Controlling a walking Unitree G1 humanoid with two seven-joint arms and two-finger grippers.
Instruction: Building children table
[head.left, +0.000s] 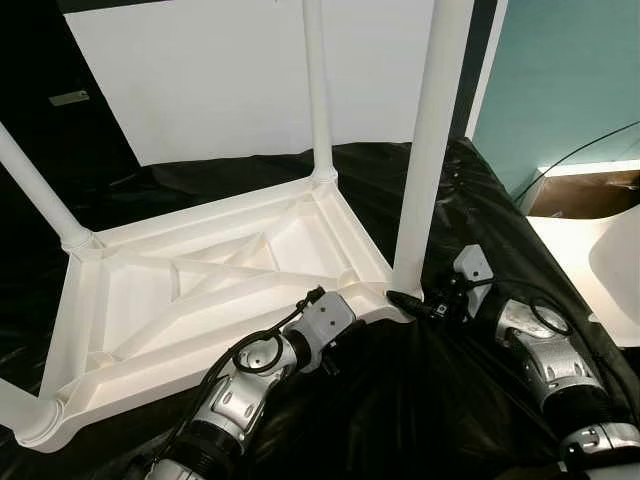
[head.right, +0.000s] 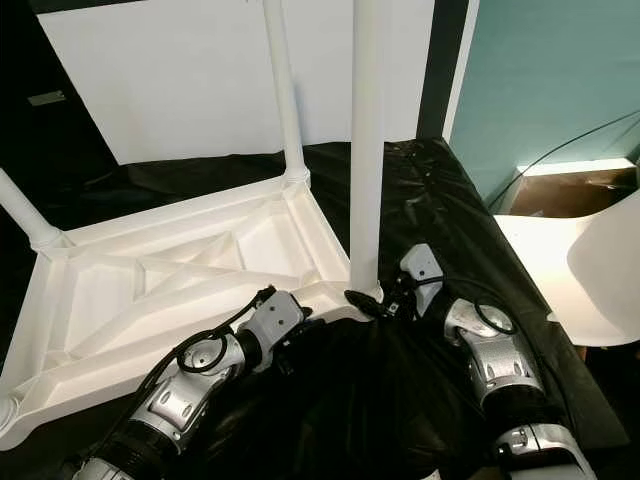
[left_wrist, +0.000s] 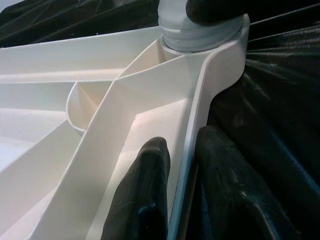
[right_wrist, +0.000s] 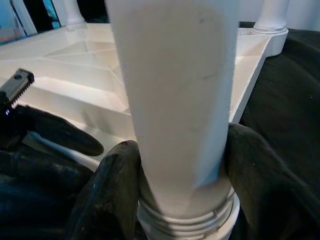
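A white plastic children's table (head.left: 200, 290) lies upside down on a black sheet (head.left: 400, 400). Its legs point up. My right gripper (right_wrist: 182, 165) is shut on the base of the near right leg (head.left: 430, 150), just above the threaded socket; its fingers (right_wrist: 110, 190) press on both sides. My left gripper (left_wrist: 182, 150) is shut on the table's rim (left_wrist: 200, 115) close to that same corner, one finger (left_wrist: 145, 185) inside the frame and one outside. Other legs stand at the far corner (head.left: 318, 90) and the left corner (head.left: 35, 190).
A white board (head.left: 220, 70) leans at the back. To the right are a white curved seat (head.left: 610, 260), a brown box (head.left: 590, 195) and a dark cable against a teal wall (head.left: 560, 70). Black sheet covers the work table near me.
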